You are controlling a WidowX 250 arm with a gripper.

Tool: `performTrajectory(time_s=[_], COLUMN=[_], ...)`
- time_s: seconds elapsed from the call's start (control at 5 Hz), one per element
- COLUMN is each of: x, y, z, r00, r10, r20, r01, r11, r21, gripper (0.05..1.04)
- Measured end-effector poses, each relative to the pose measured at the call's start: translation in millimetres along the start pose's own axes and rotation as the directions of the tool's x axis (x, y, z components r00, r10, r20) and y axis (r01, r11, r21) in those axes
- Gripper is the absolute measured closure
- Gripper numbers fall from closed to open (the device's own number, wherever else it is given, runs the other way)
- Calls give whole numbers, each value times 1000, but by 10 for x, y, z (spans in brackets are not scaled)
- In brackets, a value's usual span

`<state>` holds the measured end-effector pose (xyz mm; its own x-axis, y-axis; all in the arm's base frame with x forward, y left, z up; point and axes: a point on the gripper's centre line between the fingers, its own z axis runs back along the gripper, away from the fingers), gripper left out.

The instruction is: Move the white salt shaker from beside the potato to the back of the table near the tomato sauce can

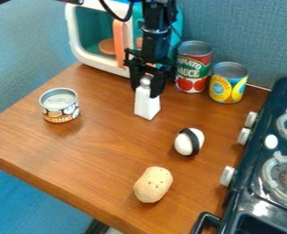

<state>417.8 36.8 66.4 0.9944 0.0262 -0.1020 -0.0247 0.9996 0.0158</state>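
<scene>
The black gripper [147,87] hangs down at the upper middle of the camera view, its fingers shut on the upper part of a white bottle [147,104] with a greyish rounded top. The bottle is nearly upright; whether its base touches the wooden table [103,151] cannot be told. Nearest on the right stand a tomato sauce can [193,68] and a yellow and blue can [228,84]. Below right of the bottle lies a white egg-shaped thing with a black band [188,141]. A tan potato-like thing [152,184] lies nearer the front.
A short mushroom can [60,106] stands on the left part of the table. Behind the gripper is a white and teal toy microwave [77,45] with an orange handle. A dark toy stove [250,192] with burners and knobs borders the right side.
</scene>
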Motion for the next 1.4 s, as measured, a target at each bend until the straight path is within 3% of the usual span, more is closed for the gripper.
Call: performTrajectory(time_s=[0.2,0.4,0.6,0.8,1.0,1.2,1.4], x=[-34,-61,-114,-220,-462,-701,-831], y=[-65,-65,-15,22,93,92,-52], z=[-52,-43,-4,173,335,404,295], r00=[1000,998,996,991,980,976,980], r10=[21,55,80,90,84,56,27], r20=[9,33,46,102,182,211,196], r01=[-20,-52,-76,-83,-82,-57,-16], r11=[999,995,993,994,996,998,998], r21=[-47,-79,-91,-73,-16,0,-52], gripper=[125,77,81,83,82,83,82])
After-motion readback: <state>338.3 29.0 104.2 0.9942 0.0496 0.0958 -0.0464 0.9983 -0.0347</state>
